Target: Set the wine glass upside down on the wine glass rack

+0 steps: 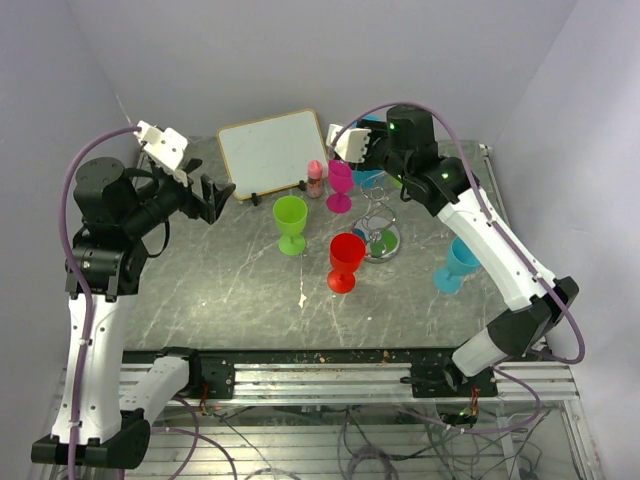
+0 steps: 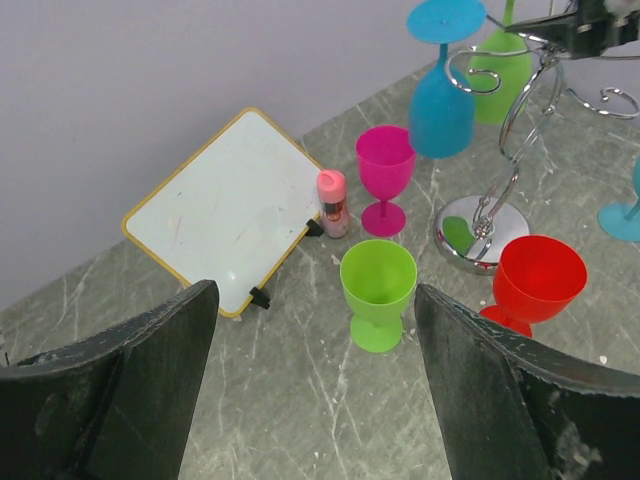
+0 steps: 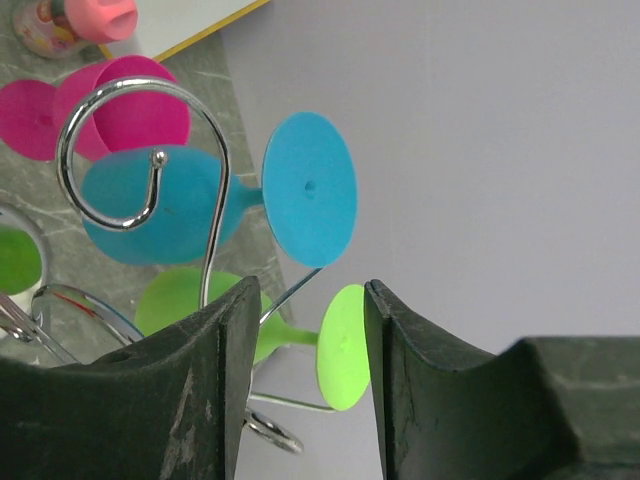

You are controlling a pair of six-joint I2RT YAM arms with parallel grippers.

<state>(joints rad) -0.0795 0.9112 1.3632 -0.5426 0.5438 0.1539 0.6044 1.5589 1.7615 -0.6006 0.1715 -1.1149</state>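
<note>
While blue wine glass [image 3: 160, 210] hangs inverted, right pincer [image 3: 308, 290] gapes near its foot.

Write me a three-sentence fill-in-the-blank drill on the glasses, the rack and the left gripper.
1. On the wine glass rack hang a blue glass and a ____ one, both upside down.
2. The glasses standing upright on the table number ____.
3. The left gripper, its jaws wide apart, holds ____.
Missing words: green; four; nothing.
</note>
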